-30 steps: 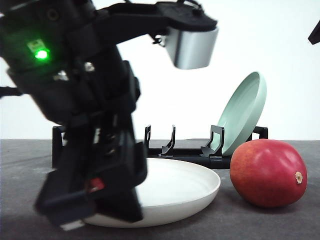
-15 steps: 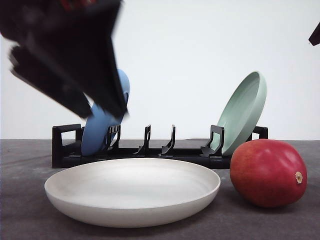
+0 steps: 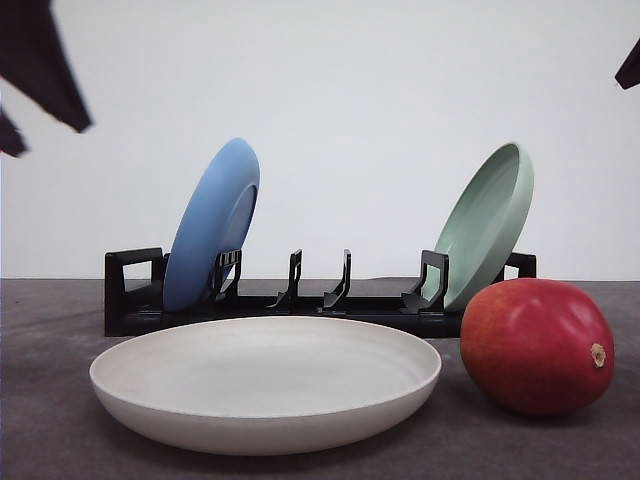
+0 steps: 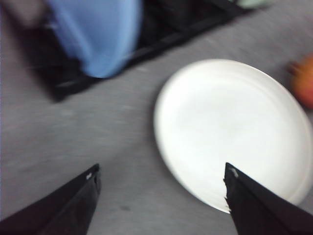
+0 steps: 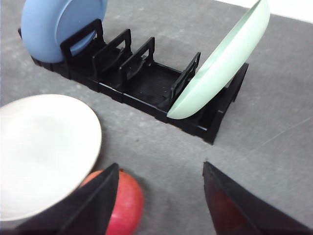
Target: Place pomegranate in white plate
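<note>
The pomegranate (image 3: 537,346), glossy red with a tan nub, rests on the dark table just right of the white plate (image 3: 265,385), close to its rim. The plate lies flat and holds nothing. In the left wrist view my left gripper (image 4: 161,170) is open above the table, over the near edge of the white plate (image 4: 230,132), with the pomegranate (image 4: 304,81) at the frame's edge. My right gripper (image 5: 160,169) is open above the table beside the pomegranate (image 5: 129,205), which one finger partly covers. The white plate (image 5: 44,152) lies alongside it.
A black dish rack (image 3: 300,305) stands behind the plate. A blue plate (image 3: 212,222) leans in its left end and a pale green plate (image 3: 487,225) in its right end. A dark blurred part of the left arm (image 3: 40,60) hangs at the upper left.
The left arm, which stood low in front of the white plate, has swung up and off to the upper left. The blue plate now shows. Plate and pomegranate have not moved.
</note>
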Robot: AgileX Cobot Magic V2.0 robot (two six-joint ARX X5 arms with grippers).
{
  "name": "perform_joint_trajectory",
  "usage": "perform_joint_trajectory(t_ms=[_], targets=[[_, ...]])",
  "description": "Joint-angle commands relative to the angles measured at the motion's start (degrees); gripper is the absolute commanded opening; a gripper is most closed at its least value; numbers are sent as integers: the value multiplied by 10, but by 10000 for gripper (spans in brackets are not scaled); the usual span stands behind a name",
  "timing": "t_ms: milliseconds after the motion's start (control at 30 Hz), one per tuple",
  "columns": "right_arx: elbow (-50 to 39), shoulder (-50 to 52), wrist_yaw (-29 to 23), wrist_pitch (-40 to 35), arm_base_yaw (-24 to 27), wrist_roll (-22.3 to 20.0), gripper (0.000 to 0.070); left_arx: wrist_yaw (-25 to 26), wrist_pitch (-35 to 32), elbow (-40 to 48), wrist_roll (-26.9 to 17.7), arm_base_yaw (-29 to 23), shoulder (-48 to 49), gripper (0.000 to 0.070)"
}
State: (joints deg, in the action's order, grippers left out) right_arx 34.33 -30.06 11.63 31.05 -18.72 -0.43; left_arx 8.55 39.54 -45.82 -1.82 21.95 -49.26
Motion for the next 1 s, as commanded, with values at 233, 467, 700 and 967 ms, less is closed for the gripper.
perform_joint_trajectory(t_ms=[233,467,700,967], targets=[[11,-30,32,19,-35,119,371,6,-12,-6,16,-124,22,464],[48,-135,-52,58,-120,153,373,5,-18,-6,25,-125,24,464],[117,-278,-107,95,-179,184,401,5,-18,-6,25,-125,24,463],[145,-387,-106,78,-184,195,582,5,-18,-6,25,-125,24,463]])
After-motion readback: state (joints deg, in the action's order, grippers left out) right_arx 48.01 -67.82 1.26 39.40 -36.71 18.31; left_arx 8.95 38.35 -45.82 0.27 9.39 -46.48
